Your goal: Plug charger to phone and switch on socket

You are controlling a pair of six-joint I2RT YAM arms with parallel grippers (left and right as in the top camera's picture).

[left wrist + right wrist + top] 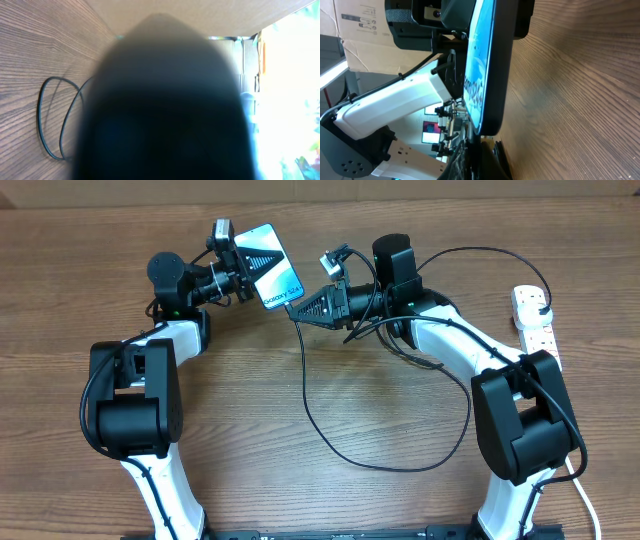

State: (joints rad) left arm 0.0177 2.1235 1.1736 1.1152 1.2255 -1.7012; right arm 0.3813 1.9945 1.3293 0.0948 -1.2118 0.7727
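Phone (270, 265) sits toward the far left-centre of the table (300, 500), lifted off the wood and held at an angle. It is a slim rectangle with a black frame and a pale blue-teal screen. Dark "Galaxy S24" lettering runs along the short edge that faces the right arm.

The left gripper (243, 270) is clenched on the phone's left long side. In the left wrist view a blurred dark mass fills most of the picture, with loops of thin black cable on the wood beside it.

Just right of the phone's lettered edge, the right gripper (300, 308) is closed on the end of the charger (303, 370). Whether the connector touches the phone cannot be told. In the right wrist view the phone (487, 65) stands edge-on and close, screen facing left.

From that gripper the charger's thin black cable drops toward the near side, sweeps in a wide loop across the middle of the table and runs back up under the right arm.

At the far right edge lies the socket (537, 325), a narrow white strip with red-marked switches, a small black plug at its far end and a thick white cord (585, 500) trailing toward the near side.
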